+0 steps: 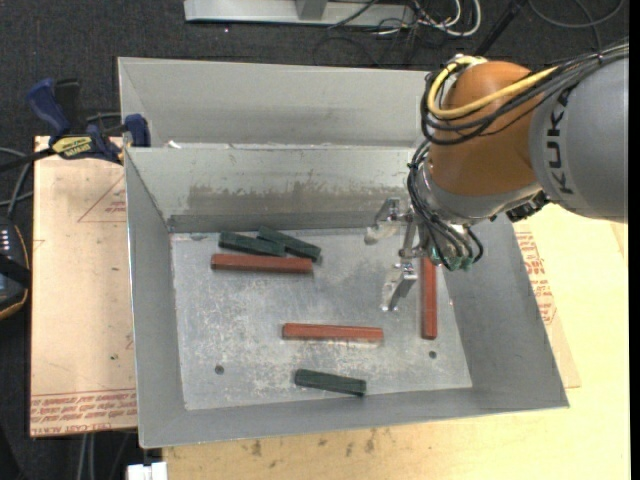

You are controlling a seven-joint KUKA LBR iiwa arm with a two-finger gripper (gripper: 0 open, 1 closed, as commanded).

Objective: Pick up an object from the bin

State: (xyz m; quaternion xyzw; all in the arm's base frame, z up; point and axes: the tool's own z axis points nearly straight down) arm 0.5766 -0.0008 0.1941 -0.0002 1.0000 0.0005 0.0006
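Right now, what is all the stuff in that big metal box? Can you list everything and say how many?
bin: one, grey metal, holds all the bars
crossed green bars: two, dark green, overlapping at the back left of the floor
back red bar: one, red-brown, lying just in front of the crossed pair
middle red bar: one, red-brown, lying flat mid-floor
front green bar: one, dark green, near the front wall
right red bar: one, red-brown, pointing front to back at the right, beside the gripper
gripper: one, silver, open, nothing between its fingers
arm: one, grey with an orange cover, reaching in from the right
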